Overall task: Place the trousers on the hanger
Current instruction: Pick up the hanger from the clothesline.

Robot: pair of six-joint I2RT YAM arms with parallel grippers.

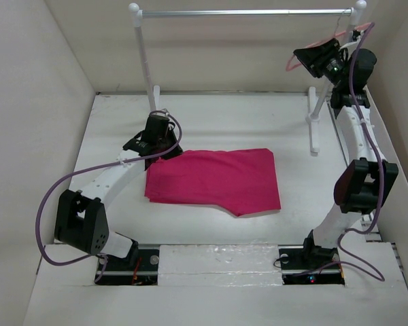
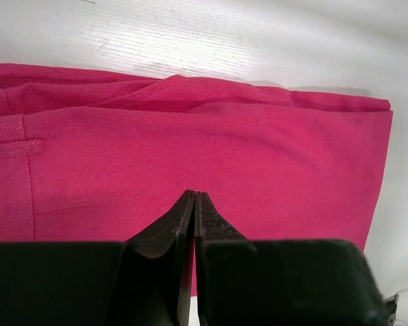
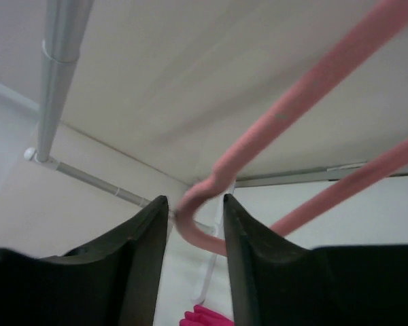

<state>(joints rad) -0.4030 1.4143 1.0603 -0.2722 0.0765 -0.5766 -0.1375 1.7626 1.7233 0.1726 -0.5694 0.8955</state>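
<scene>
- The trousers (image 1: 214, 180) are lying folded flat near the middle of the table (image 1: 217, 115), their long axis running left to right across the top view.
- The hanger (image 3: 292, 109) is hanging high at the right end of the rack (image 1: 245, 12), well apart from the trousers and above them.
- The left gripper (image 2: 194, 202) is sitting over the far-left corner of the trousers, making the left arm much the nearer one. Its fingers are pressing together with no gap, tips low over the cloth. Whether any fabric is caught between them I cannot tell.
- From that hand the cloth is spreading ahead and to both sides, with a folded edge lying to its right in the wrist view.
- The right gripper (image 3: 196, 207) is reaching up by the rack, its fingers spread and straddling the hanger's curved end. They are now closing on it.
- In my judgement, the coming move is turning on this split: the right arm taking the hanger, the left lifting the trousers' end toward it.
- No brand, label or writing is showing anywhere.
</scene>
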